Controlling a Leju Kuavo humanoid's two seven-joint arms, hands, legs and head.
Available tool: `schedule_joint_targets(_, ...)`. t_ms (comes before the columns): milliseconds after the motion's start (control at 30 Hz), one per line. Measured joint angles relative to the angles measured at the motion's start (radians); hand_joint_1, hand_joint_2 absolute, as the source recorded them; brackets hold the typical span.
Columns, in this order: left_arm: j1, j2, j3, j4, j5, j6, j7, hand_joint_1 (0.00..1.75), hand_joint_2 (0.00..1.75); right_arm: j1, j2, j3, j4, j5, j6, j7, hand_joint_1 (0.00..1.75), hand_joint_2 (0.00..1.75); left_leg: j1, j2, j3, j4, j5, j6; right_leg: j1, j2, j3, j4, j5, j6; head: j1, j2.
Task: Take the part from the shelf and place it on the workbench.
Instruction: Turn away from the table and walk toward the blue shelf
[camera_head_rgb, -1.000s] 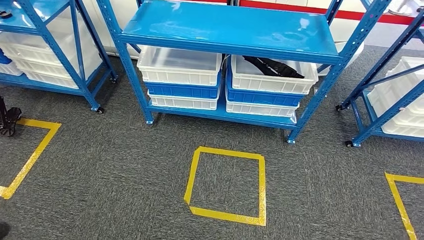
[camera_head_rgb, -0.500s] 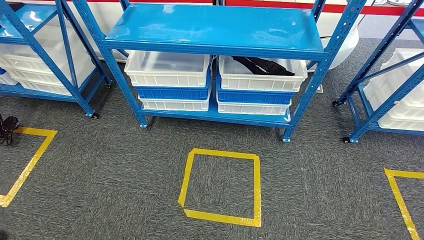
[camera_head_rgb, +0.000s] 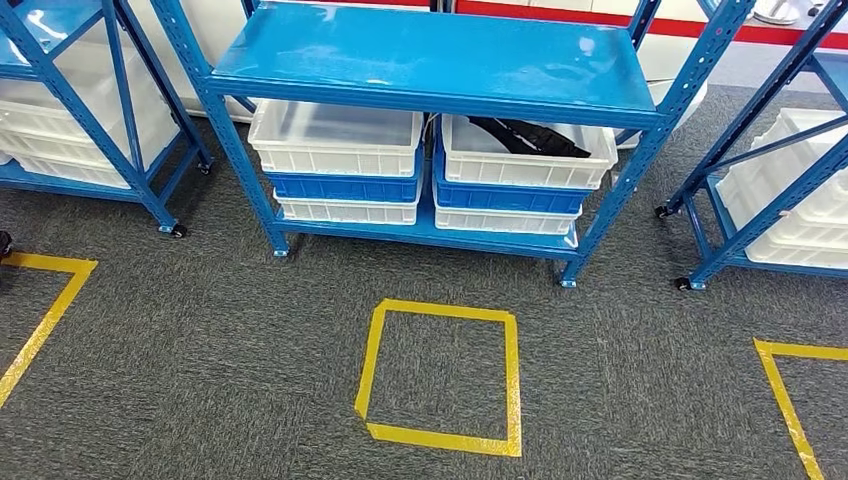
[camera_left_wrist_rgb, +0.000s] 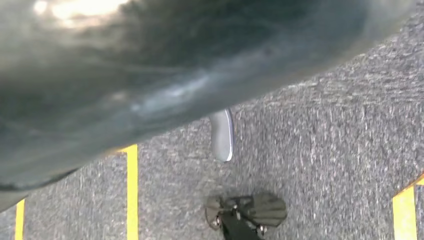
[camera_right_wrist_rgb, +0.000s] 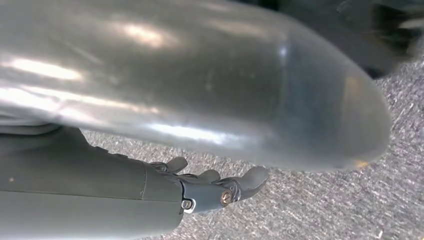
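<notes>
A: Starting at the hands. The right hand (camera_right_wrist_rgb: 220, 187) hangs beside the robot's body over the grey carpet, its dark fingers (camera_right_wrist_rgb: 250, 181) loosely extended with nothing between them. It's carrying nothing.

B: And the left hand (camera_left_wrist_rgb: 222, 134)?

A: A single pale fingertip pokes out past a blurred grey cover. Whether that hand is spread or curled, I can't tell; nothing appears to be in it.

B: So arms down. That looks like walking posture to me.

A: Agreed, a judgement though. Outward now: on the floor ahead lies a yellow tape square (camera_head_rgb: 440, 375), probably a standing mark, set right in front of the blue metal shelf rack (camera_head_rgb: 440, 60).

B: And the part?

A: The long black part (camera_head_rgb: 525, 137) lies slanted in the upper white plastic bin (camera_head_rgb: 525, 160) on the right, under the top shelf board, stacked on blue and white bins. The matching white bin (camera_head_rgb: 335, 140) beside it looks empty.

B: No workbench here; pickup not yet begun.
</notes>
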Motion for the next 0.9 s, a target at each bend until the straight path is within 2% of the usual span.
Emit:
schedule_joint_targets(33,0.000,0.000,-0.001,0.000,0.000,0.000,0.000,0.00,0.00,0.001,0.000,0.000,0.000,0.000,0.000,0.000,0.00,0.00,-0.001,0.000,0.001,0.000,-0.001,0.002,0.000,0.000,-0.030,0.048,-0.010,0.001,0.000,0.000)
schedule_joint_targets(67,0.000,0.000,-0.002,0.000,0.000,0.000,0.000,0.00,0.00,0.002,0.000,0.000,0.000,0.000,0.000,0.000,0.00,0.00,-0.001,-0.001,0.002,0.000,-0.003,0.003,0.000,0.000,-0.043,0.062,-0.004,0.007,0.000,0.000)
schedule_joint_targets(100,0.001,-0.001,-0.003,0.000,0.000,0.000,0.000,0.00,0.00,0.003,0.000,0.000,0.000,0.000,0.000,0.000,0.00,0.00,-0.001,-0.001,0.004,0.000,-0.004,0.003,-0.001,-0.001,-0.037,0.035,0.017,0.015,0.001,0.000)
schedule_joint_targets(133,0.001,-0.002,-0.004,0.000,0.000,0.000,0.000,0.00,0.00,0.003,-0.001,0.000,0.000,0.000,0.000,0.000,0.00,0.00,-0.001,-0.002,0.006,0.000,-0.005,0.001,-0.002,-0.002,-0.012,-0.027,0.048,0.024,0.002,0.000)
schedule_joint_targets(167,0.001,-0.002,-0.005,0.000,0.000,0.000,0.000,0.00,0.00,0.002,-0.001,0.000,0.000,0.000,0.000,0.000,0.00,0.00,-0.003,-0.003,0.008,0.001,-0.008,-0.002,-0.002,-0.005,0.018,-0.099,0.076,0.029,0.002,0.000)
schedule_joint_targets(200,0.001,-0.002,-0.005,0.000,0.000,0.000,0.000,0.00,0.00,0.000,-0.001,0.000,0.000,0.000,0.000,0.000,0.00,0.00,-0.005,-0.003,0.010,0.002,-0.011,-0.006,-0.001,-0.006,0.046,-0.157,0.098,0.028,0.002,0.000)
schedule_joint_targets(233,0.000,-0.002,-0.005,0.000,0.000,0.000,0.000,0.00,0.00,-0.002,-0.001,0.000,0.000,0.001,0.000,0.000,0.00,0.00,-0.007,-0.003,0.011,0.002,-0.015,-0.011,0.000,-0.007,0.064,-0.194,0.112,0.023,0.002,0.000)
schedule_joint_targets(267,0.000,-0.002,-0.005,0.000,0.000,0.000,0.000,0.00,0.00,-0.003,-0.002,0.000,0.000,0.001,0.001,0.000,0.00,0.00,-0.009,-0.003,0.013,0.002,-0.017,-0.016,0.003,-0.008,0.071,-0.208,0.116,0.015,0.001,0.000)
schedule_joint_targets(333,0.000,-0.002,-0.006,0.000,0.000,0.000,0.000,0.00,0.00,-0.003,-0.002,0.000,0.000,0.001,0.001,0.000,0.00,0.00,-0.006,-0.002,0.016,0.001,-0.020,-0.026,0.002,-0.006,0.074,-0.210,0.120,-0.001,0.001,0.000)
schedule_joint_targets(400,0.000,-0.001,-0.006,0.000,0.000,0.000,0.000,0.00,0.00,-0.002,-0.002,0.000,0.000,0.001,0.002,0.000,0.00,0.00,-0.001,-0.001,0.005,0.035,-0.042,-0.034,-0.004,-0.005,0.080,-0.214,0.121,-0.014,-0.001,0.000)
schedule_joint_targets(433,0.000,-0.001,-0.006,0.000,0.000,0.000,0.000,0.00,0.00,-0.003,-0.002,0.000,0.000,0.001,0.002,-0.001,0.00,0.00,0.000,-0.001,-0.016,0.082,-0.067,-0.037,-0.007,-0.005,0.084,-0.216,0.121,-0.020,-0.003,0.000)
schedule_joint_targets(500,0.001,-0.001,-0.006,0.000,0.000,-0.001,0.000,0.00,0.00,-0.003,-0.002,0.000,0.000,0.001,0.003,-0.001,0.00,0.00,0.001,-0.001,-0.081,0.214,-0.127,-0.042,-0.004,-0.006,0.089,-0.215,0.117,-0.030,-0.006,0.000)
schedule_joint_targets(533,0.001,-0.001,-0.006,0.000,0.000,-0.001,0.000,0.00,0.00,-0.003,-0.002,0.000,0.000,0.002,0.004,-0.001,0.00,0.00,0.001,-0.001,-0.109,0.266,-0.142,-0.044,-0.003,-0.006,0.091,-0.215,0.115,-0.033,-0.005,0.000)
schedule_joint_targets(567,0.002,-0.001,-0.007,0.000,0.000,-0.001,0.001,0.00,0.00,-0.002,-0.002,0.000,0.000,0.002,0.005,-0.002,0.00,0.00,0.002,-0.001,-0.123,0.285,-0.138,-0.045,-0.002,-0.004,0.094,-0.215,0.113,-0.034,-0.005,0.000)
schedule_joint_targets(600,0.002,-0.001,-0.007,0.000,0.000,-0.001,0.001,0.00,0.00,-0.002,-0.002,0.000,0.000,0.002,0.006,-0.002,0.00,0.00,0.004,-0.001,-0.118,0.265,-0.115,-0.045,-0.002,-0.002,0.098,-0.214,0.110,-0.034,-0.005,0.000)
schedule_joint_targets(667,0.002,0.001,-0.007,0.000,0.000,-0.001,0.001,0.00,0.00,0.000,-0.001,0.000,0.000,0.003,0.007,-0.003,0.00,0.00,0.007,-0.001,-0.063,0.143,-0.044,-0.044,-0.002,0.001,0.108,-0.214,0.103,-0.028,-0.006,0.000)
schedule_joint_targets(700,0.002,0.002,-0.007,0.000,0.000,-0.001,0.001,0.00,0.00,0.000,-0.001,0.001,0.000,0.003,0.007,-0.003,0.00,0.00,0.007,-0.001,-0.034,0.082,-0.020,-0.042,0.001,0.002,0.110,-0.213,0.099,-0.022,-0.006,0.000)
schedule_joint_targets(767,0.001,0.002,-0.007,0.000,0.000,-0.002,0.001,0.00,0.00,-0.001,-0.001,0.002,0.000,0.003,0.007,-0.003,0.00,0.00,0.003,-0.004,-0.004,0.020,-0.007,-0.035,0.006,0.003,0.110,-0.214,0.092,-0.010,-0.004,0.000)
schedule_joint_targets(867,0.001,0.002,-0.007,0.000,0.000,-0.002,0.001,0.00,0.00,-0.001,-0.001,0.004,0.000,0.003,0.007,-0.003,0.00,0.00,-0.002,-0.006,-0.001,0.012,-0.008,-0.016,0.003,0.002,0.110,-0.214,0.086,0.006,-0.002,0.000)
schedule_joint_targets(900,0.001,0.002,-0.007,0.000,0.000,-0.002,0.001,0.00,0.00,-0.001,-0.001,0.005,0.000,0.003,0.007,-0.003,0.00,0.00,-0.001,-0.005,0.001,0.009,-0.007,-0.008,0.003,0.001,0.102,-0.193,0.075,0.007,-0.001,0.000)
